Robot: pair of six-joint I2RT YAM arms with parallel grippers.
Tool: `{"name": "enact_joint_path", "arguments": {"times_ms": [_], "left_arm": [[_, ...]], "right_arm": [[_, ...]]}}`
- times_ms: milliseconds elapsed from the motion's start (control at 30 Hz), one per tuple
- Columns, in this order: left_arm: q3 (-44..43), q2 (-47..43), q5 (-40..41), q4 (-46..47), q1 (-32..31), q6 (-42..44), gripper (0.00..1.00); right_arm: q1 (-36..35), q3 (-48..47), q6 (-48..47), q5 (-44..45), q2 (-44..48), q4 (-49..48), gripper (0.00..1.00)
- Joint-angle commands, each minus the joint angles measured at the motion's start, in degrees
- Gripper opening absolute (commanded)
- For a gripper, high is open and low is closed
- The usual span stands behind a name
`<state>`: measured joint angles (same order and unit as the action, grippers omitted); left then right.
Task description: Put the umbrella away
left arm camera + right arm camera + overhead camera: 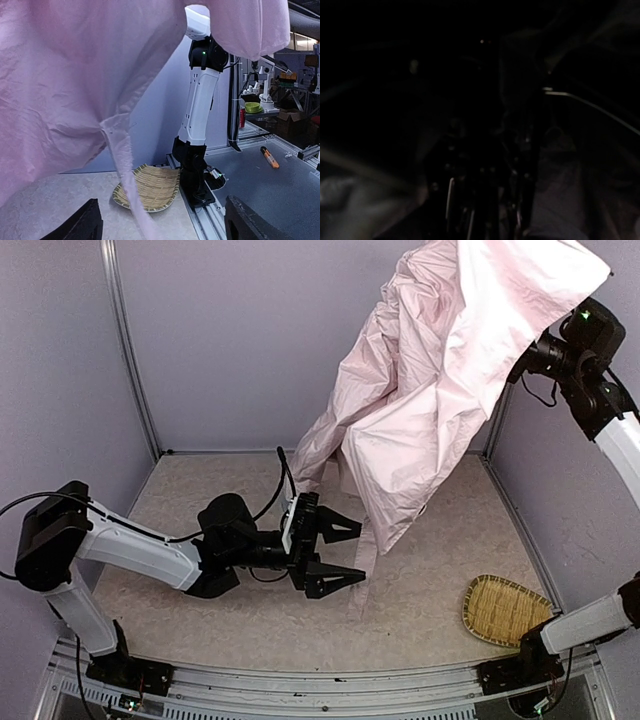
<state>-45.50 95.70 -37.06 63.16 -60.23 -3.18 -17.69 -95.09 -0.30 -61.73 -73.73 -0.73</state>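
1. The worktop [200,500] is a pale speckled surface walled on three sides, with both arms based at its near edge.
2. The umbrella [440,370] hangs in the air over the far right corner. Its pink fabric is loose and crumpled, draped from the raised right arm [590,350] and trailing down towards the middle of the worktop. It is neither furled nor wrapped.
3. The right hand is buried under the fabric. Its own camera shows only darkness and a few thin ribs, but it is clenched on the umbrella.
4. The left hand [358,552] sits low over the middle of the worktop with its fingers spread wide and nothing between them, facing the hanging fabric.
5. A woven tray [503,608] lies near the near right corner, apart from the umbrella.
6. A loose pink strip [122,165] dangles from the fabric edge just in front of the left hand.
7. Judged from this, the task is at an early stage. The canopy still needs gathering, fastening and setting down.
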Motion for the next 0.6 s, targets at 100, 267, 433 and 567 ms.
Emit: {"name": "enact_joint_path", "arguments": {"times_ms": [100, 267, 433, 567], "left_arm": [[-4.5, 3.4, 4.3, -0.7, -0.8, -1.7, 0.67], [-6.3, 4.1, 5.5, -3.1, -0.8, -1.9, 0.44], [-5.5, 1.2, 8.2, -8.2, -0.2, -1.2, 0.0], [-1.0, -7.8, 13.1, -16.2, 0.9, 4.2, 0.0]], "right_arm": [[0.4, -2.2, 0.4, 1.5, 0.0, -3.1, 0.0], [0.4, -2.7, 0.3, 2.4, 0.4, -2.3, 0.0], [0.6, -4.5, -5.0, 6.1, 1.6, 5.7, 0.0], [1.1, -3.9, -14.9, 18.2, 4.6, 16.1, 0.0]]}}
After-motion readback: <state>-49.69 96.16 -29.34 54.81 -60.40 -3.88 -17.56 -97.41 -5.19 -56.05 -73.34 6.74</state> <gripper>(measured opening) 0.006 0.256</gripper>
